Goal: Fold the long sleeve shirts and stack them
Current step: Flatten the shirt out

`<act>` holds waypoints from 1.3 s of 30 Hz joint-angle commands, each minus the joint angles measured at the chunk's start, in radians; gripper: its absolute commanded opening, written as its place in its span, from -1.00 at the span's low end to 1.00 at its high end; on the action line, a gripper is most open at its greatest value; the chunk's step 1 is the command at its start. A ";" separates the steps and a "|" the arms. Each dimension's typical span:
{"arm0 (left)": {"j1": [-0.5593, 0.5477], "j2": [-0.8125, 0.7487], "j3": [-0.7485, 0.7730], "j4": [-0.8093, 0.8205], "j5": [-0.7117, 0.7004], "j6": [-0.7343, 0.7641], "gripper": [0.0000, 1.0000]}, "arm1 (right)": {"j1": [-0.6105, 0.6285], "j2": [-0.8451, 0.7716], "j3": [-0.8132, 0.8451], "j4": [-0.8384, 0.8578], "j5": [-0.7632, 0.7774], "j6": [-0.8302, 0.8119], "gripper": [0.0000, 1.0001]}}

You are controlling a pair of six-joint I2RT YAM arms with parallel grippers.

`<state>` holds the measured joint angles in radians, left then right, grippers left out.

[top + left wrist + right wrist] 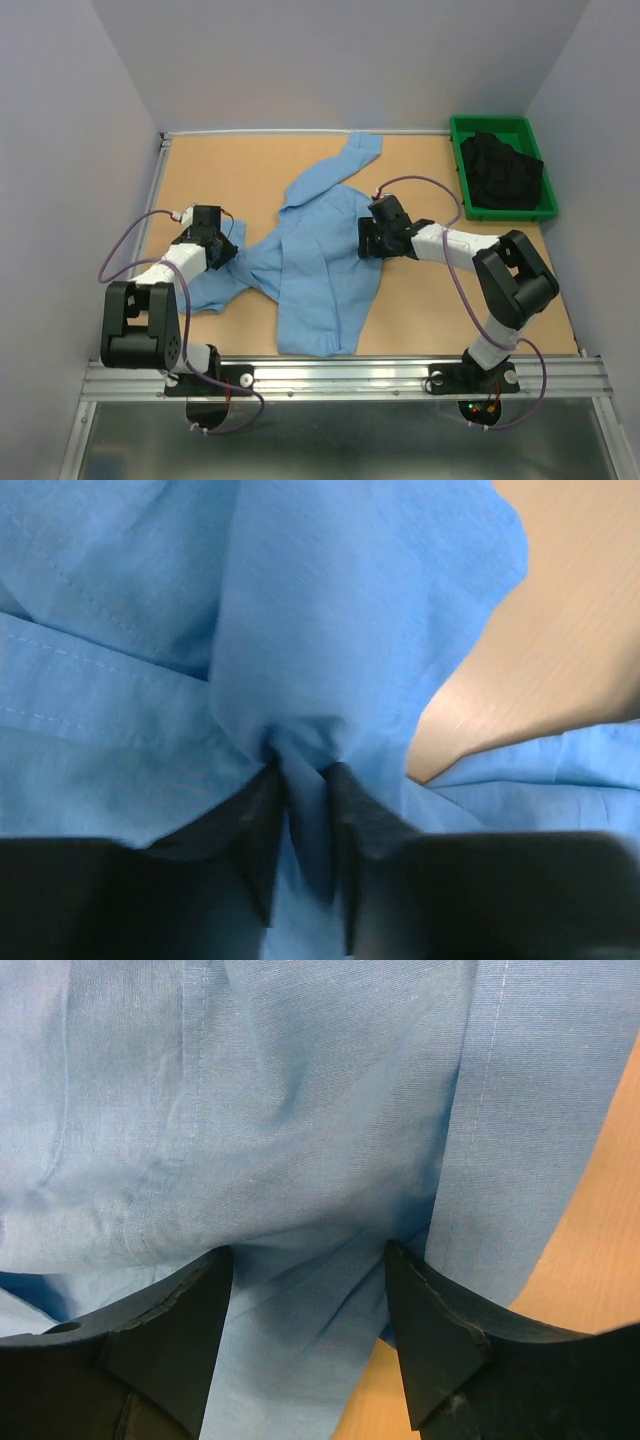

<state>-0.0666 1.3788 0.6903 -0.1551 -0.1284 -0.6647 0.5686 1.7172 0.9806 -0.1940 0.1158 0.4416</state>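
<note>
The light blue shirt (320, 280) was spread rumpled at the middle of the table (220, 170), its long axis run from the hem at lower centre to a sleeve pointed upper right, the other sleeve trailed lower left. A fold by that sleeve was pinched in the clenched fingers of the left gripper (232, 252); the right gripper (368, 242) was set on the shirt's right edge, fingers (170, 1330) spread, nothing clamped. A green bin (490, 122) of black cloth (500, 170) was seen apart, upper right.
</note>
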 commanded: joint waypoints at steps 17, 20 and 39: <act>0.008 0.185 0.456 0.376 0.463 0.008 -1.00 | -0.173 -0.064 -0.111 -0.015 -0.076 0.077 0.34; 0.008 -0.039 0.286 0.446 0.438 -0.050 -1.00 | -0.173 -0.094 -0.114 -0.016 -0.085 0.077 0.34; 0.030 -0.748 -0.256 -0.079 0.001 -0.372 0.72 | -0.084 -0.214 -0.011 -0.047 -0.243 -0.112 0.36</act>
<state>-0.0418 0.6464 0.2832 -0.1230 -0.0101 -1.0916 0.4221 1.5471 0.8898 -0.2352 -0.0738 0.3985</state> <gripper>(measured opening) 0.810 0.677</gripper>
